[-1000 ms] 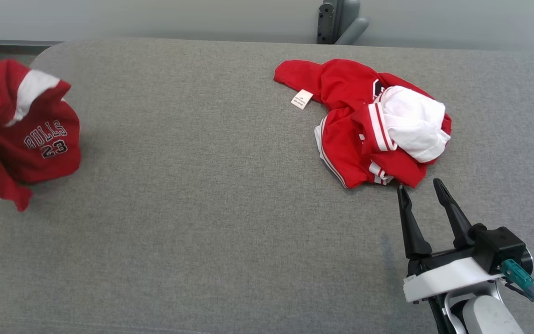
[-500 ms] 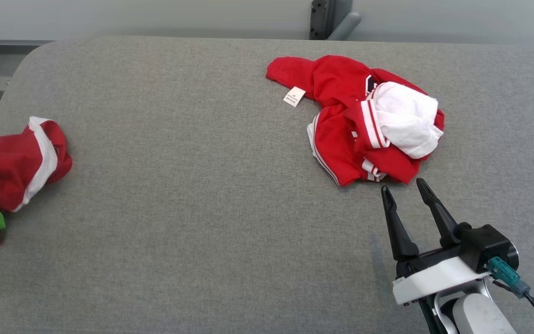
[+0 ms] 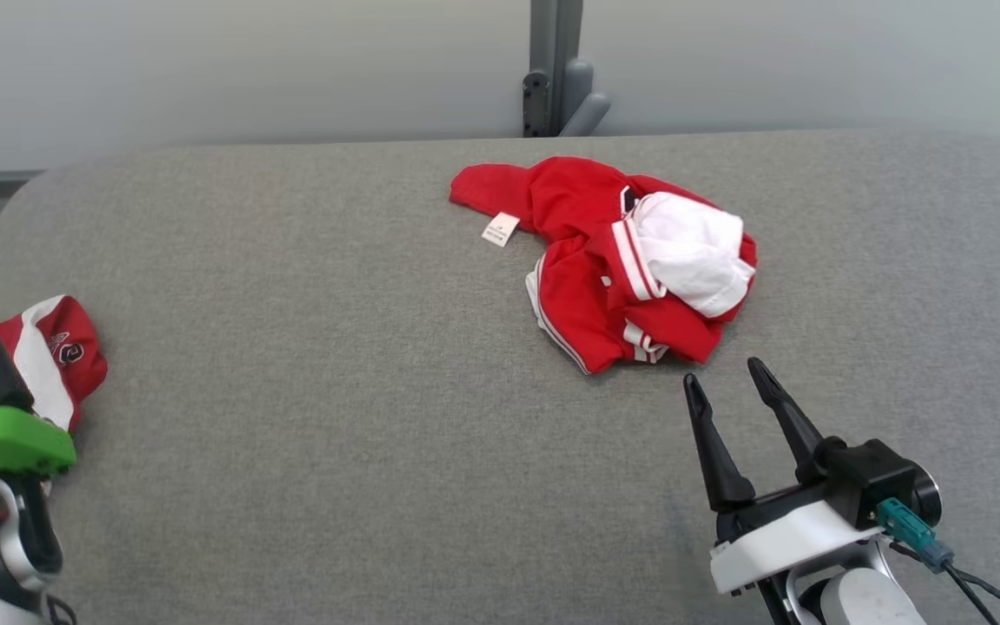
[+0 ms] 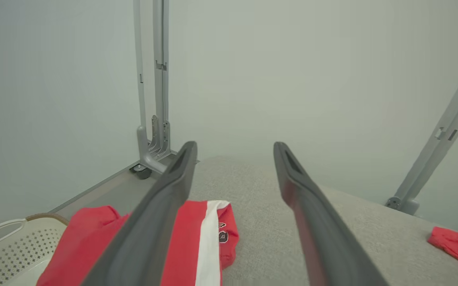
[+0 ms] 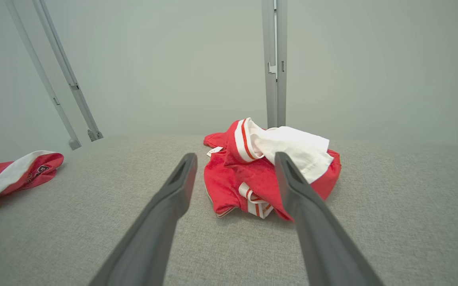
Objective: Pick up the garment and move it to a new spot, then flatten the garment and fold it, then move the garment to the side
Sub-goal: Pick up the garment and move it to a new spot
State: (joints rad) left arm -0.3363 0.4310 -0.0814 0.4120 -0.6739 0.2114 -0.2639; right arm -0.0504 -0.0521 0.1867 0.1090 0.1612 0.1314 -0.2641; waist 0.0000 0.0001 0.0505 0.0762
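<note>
Two red garments, heap [image 3: 604,278] at one o'clock, jersey [image 3: 83,365] at nine, my left claw [image 4: 235,146] and right claw [image 3: 723,373] both spread, empty, one grey table [image 3: 335,391], pale wall [image 3: 205,69]

Pretty much all red and white: the side garment [image 3: 75,360] is red with a fat white stripe and a tiny dark logo. The crumpled garment [image 3: 587,295] is red with a white lining, striped red-and-white trim and a white tag [image 3: 500,230]. The table [image 3: 335,391] is plain grey weave, and the basket [image 4: 10,246] is cream with dotted holes.
</note>
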